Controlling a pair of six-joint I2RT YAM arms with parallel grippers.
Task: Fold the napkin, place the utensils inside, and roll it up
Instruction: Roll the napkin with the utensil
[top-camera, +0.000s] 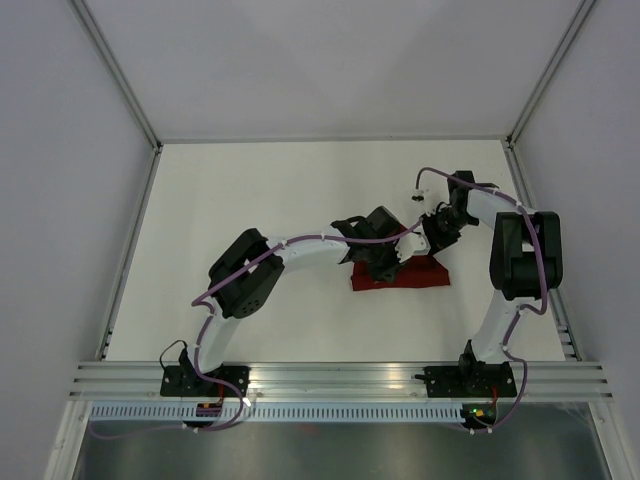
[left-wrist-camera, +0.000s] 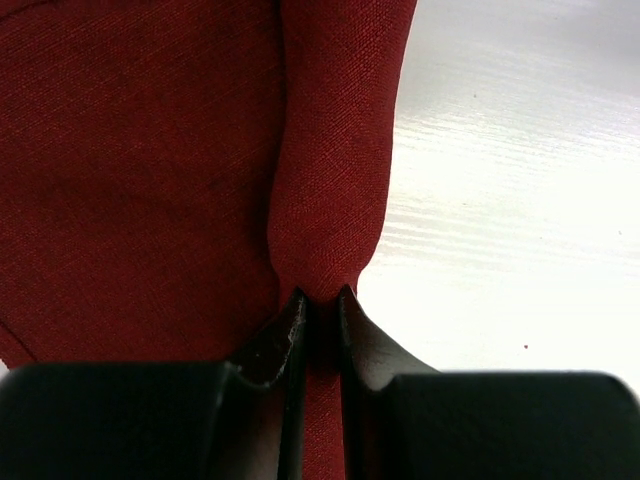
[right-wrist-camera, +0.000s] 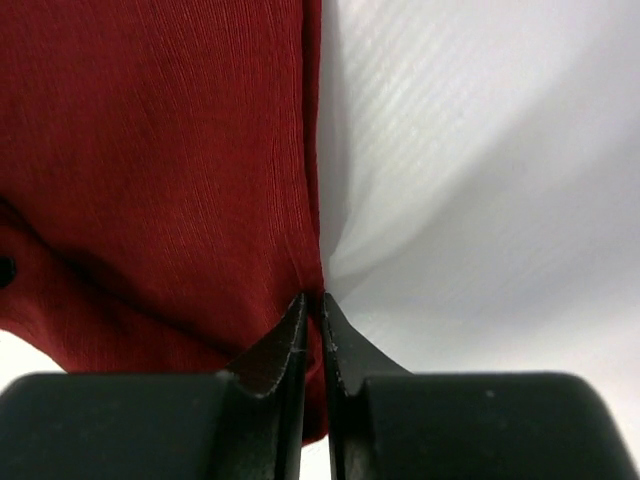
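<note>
The napkin lies right of centre on the table, only partly folded. The left gripper and right gripper each pinch its edge, fingers nearly together. No utensils show; filling and rolling remain.

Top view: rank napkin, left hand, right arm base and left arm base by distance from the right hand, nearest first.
1. napkin: its edge is pinched in the right hand.
2. left hand: just to the left, also pinching the napkin.
3. right arm base: near edge, right side.
4. left arm base: near edge, far left.
</note>
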